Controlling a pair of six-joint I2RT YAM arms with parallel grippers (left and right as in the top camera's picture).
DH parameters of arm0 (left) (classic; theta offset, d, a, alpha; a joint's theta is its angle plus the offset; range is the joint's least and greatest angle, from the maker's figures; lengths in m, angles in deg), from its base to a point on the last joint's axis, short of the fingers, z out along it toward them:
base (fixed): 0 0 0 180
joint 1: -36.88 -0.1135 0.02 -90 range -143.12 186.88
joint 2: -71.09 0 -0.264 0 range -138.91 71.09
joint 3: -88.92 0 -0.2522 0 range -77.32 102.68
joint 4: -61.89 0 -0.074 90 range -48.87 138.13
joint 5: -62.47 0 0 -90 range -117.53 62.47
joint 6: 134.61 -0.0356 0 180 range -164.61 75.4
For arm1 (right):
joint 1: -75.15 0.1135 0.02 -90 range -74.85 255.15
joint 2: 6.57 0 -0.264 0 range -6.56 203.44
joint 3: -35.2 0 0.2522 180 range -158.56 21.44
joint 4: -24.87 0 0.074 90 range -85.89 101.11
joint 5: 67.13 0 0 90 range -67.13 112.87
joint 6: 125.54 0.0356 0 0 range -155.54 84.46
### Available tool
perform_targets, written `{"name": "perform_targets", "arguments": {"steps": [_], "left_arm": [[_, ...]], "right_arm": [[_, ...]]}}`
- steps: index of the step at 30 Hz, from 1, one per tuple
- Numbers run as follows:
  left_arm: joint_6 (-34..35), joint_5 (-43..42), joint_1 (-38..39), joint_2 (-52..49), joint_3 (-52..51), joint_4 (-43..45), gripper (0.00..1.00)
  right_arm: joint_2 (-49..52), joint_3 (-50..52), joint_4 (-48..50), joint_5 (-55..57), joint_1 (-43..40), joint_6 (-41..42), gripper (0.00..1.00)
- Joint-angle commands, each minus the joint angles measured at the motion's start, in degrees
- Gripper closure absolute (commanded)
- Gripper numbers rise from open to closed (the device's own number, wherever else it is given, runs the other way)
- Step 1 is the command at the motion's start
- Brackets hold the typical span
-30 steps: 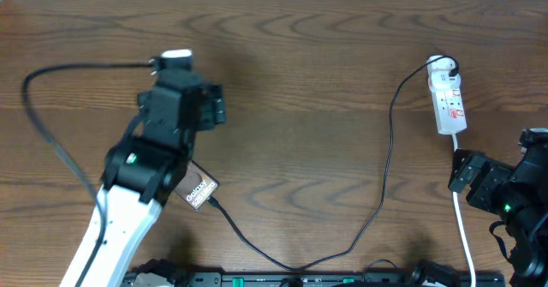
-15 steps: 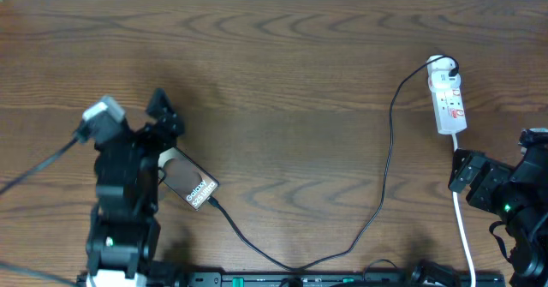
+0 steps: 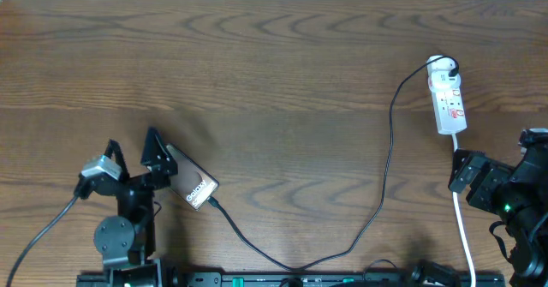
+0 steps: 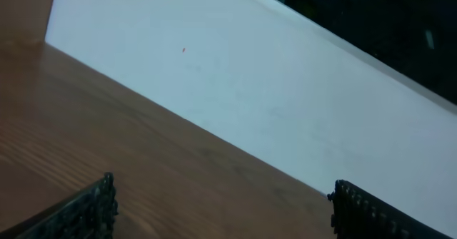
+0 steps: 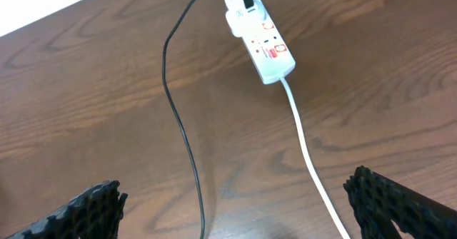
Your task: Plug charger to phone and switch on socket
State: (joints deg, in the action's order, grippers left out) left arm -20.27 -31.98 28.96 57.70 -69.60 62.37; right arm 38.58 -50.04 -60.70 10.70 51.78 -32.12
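The phone [image 3: 190,181] lies flat at the front left, with its white-lettered end toward the front right. The charger cable [image 3: 387,158] is thin and black. It runs from the socket's far end, loops along the front edge, and its plug tip [image 3: 212,203] meets the phone's lettered end. The white socket [image 3: 449,94] lies at the far right and also shows in the right wrist view [image 5: 260,43]. My left gripper [image 3: 132,146] is open and empty just left of the phone; in its wrist view [image 4: 228,214] it faces bare table and wall. My right gripper [image 3: 462,174] [image 5: 243,210] is open and empty, in front of the socket.
The socket's white cord [image 5: 307,146] runs from the socket toward the front edge, beside my right gripper. A white wall [image 4: 271,89] borders the table's far side. A black rail [image 3: 291,278] lines the front edge.
My left arm has drawn back from above the phone to the front left corner, uncovering the phone. The right arm, socket and cable have not moved.
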Motion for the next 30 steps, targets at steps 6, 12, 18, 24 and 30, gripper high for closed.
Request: {"name": "perform_targets", "arguments": {"steps": [6, 12, 18, 24, 30], "left_arm": [[-9.6, -7.0, -3.5, 8.5, -6.6, -1.9, 0.07], [-10.9, -6.9, -5.0, 13.3, -7.5, -12.6, 0.08], [-14.4, -6.9, -5.2, 13.3, -7.5, -17.5, 0.07], [-18.5, -7.5, -5.2, 13.3, -7.5, -17.5, 0.07], [-23.3, -9.1, -5.2, 13.3, -7.5, -17.6, 0.08]], "right_arm": [[-0.2, 0.0, 0.0, -0.2, 0.3, -0.7, 0.01], [-0.2, 0.0, 0.0, -0.2, 0.3, -0.7, 0.01], [-0.2, 0.0, 0.0, -0.2, 0.3, -0.7, 0.01], [-0.2, 0.0, 0.0, -0.2, 0.3, -0.7, 0.01], [-0.2, 0.0, 0.0, -0.2, 0.3, -0.7, 0.01]]}}
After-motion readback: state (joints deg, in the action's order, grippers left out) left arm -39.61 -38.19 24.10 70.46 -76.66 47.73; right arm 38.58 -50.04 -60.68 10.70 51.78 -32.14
